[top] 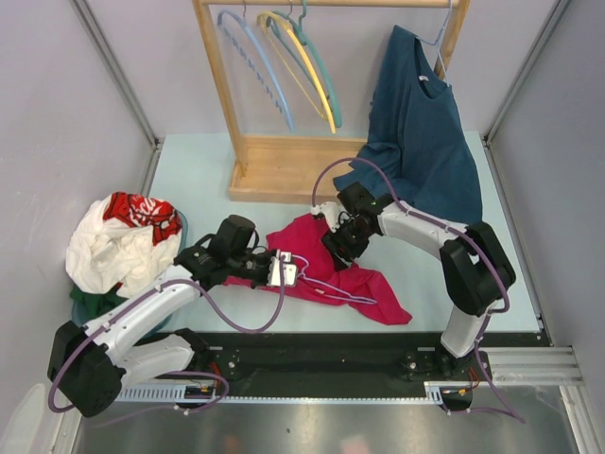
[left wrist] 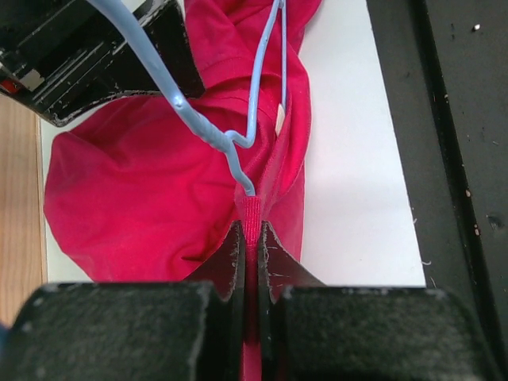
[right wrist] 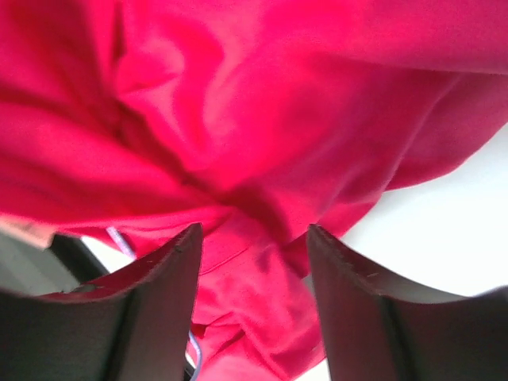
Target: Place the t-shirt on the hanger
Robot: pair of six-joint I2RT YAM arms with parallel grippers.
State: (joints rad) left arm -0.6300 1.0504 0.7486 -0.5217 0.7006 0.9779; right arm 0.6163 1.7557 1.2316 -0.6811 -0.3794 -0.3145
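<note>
Left gripper point(left wrist: 252, 232) raised, fingers pinched tight on a fold of the t-shirt point(top: 364, 284), crumpled on the table point(top: 203, 161) with the hanger point(left wrist: 190, 111) across it. Right gripper point(right wrist: 254, 238) tilted down over it, fingers spread wide.

Bright, even overhead light; soft shadows on my worktop point(top: 198, 189). My right wrist view shows the t-shirt point(right wrist: 262, 119) blurred.
</note>
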